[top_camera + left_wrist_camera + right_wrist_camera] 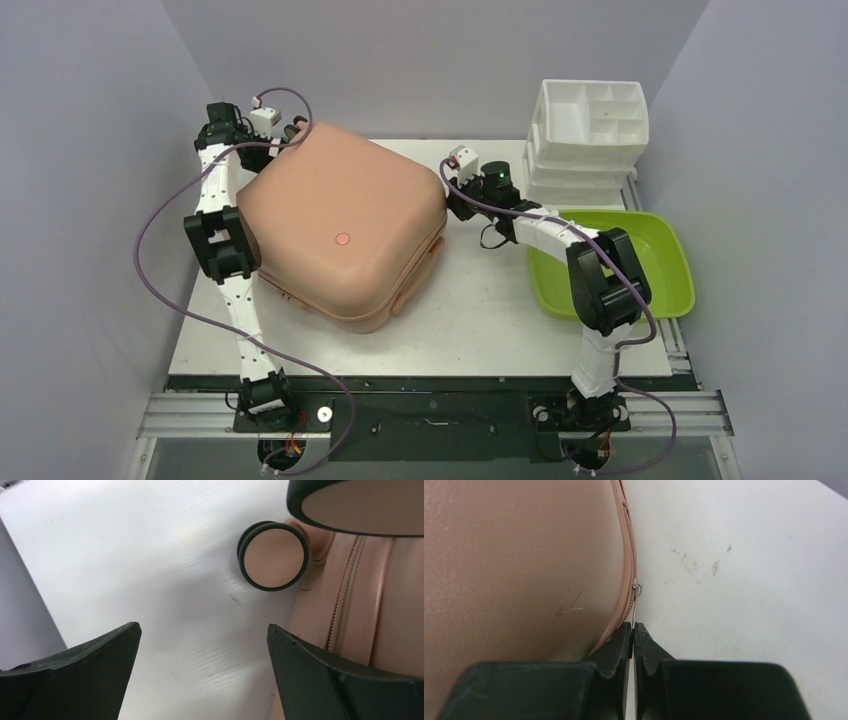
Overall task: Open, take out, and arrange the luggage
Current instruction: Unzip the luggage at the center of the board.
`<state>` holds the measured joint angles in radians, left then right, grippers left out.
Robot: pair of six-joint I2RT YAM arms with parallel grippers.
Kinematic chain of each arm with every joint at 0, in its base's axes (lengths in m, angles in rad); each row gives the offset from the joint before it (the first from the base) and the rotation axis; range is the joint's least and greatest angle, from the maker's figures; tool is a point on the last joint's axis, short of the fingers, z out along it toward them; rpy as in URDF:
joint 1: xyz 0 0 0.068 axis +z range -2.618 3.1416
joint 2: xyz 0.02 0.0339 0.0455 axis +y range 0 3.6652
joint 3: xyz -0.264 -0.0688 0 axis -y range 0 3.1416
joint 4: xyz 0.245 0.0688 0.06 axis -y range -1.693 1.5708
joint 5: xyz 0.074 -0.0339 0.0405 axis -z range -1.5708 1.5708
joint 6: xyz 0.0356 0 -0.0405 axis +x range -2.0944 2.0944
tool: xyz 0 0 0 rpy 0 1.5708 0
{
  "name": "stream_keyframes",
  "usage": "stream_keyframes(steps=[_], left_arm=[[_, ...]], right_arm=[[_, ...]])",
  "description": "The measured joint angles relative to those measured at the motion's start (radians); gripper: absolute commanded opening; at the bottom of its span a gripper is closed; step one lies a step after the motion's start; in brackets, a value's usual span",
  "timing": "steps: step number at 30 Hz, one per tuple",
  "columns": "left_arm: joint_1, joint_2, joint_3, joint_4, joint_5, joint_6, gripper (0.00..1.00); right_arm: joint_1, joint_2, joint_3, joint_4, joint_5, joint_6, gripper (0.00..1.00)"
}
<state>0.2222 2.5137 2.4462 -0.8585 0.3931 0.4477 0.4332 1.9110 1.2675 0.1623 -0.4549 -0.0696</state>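
Here the right claw point(632, 625) clamps what seems the zipper pull point(637, 588) of the luggage point(519, 555); left claw point(203, 626) gapes.

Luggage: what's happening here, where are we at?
The luggage lies flat on the table, lid down. The right gripper is shut on the zipper pull at its right side, apparently to unzip it. The left gripper hangs open by a wheel at the far left corner, touching nothing. Nothing is out yet.
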Motion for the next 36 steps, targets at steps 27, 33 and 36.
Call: stream_keyframes(steps=[27,33,36], left_arm=[[-0.059,-0.032,-0.108,0.048,0.033,0.223,1.0],[-0.066,-0.036,-0.121,0.07,0.037,0.182,0.96],[-0.073,-0.059,-0.164,0.11,0.033,0.121,0.96]], right_arm=[[-0.081,0.256,0.249,-0.072,-0.274,0.227,0.18],[-0.091,0.255,0.208,-0.042,-0.26,0.276,0.62],[-0.096,0.217,0.142,-0.057,-0.267,0.266,0.66]])
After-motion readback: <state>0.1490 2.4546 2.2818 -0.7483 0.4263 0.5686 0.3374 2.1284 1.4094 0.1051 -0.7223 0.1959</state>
